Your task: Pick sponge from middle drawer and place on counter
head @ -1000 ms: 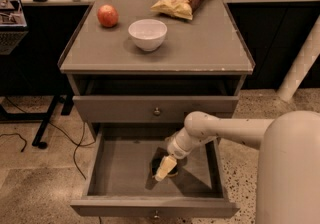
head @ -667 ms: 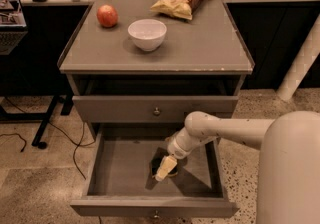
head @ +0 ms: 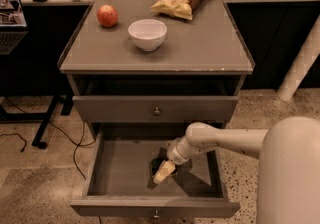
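A grey cabinet stands on a speckled floor [head: 35, 188]. Its flat, dull grey top surface [head: 205, 43] holds three things. A round red apple [head: 107, 16] sits near the back left corner. A small white bowl [head: 147, 34] sits just to the right of the apple and a bit nearer the front. A crinkly yellow and brown bag of chips [head: 182, 0] lies at the back, well apart from the bowl.

Under the top there is a shut grey drawer front with a little round knob [head: 156, 111]. Below that, the wide, shallow grey middle drawer [head: 117, 168] is pulled out all the way. You can see its flat floor and its low sides.

The robot's smooth white arm [head: 225, 140] comes in from the right and bends down into the open drawer. At its end, the pale claw [head: 164, 172] points down and to the left and sits low over the drawer floor, near the middle.

The small dark green sponge [head: 157, 164] is inside the middle drawer. It shows as a dark shape right at the claw, on its upper left side. The claw and the sponge are so close that they look like they touch. I cannot tell if the claw is gripping the sponge or loose. The sponge is not on the surface.
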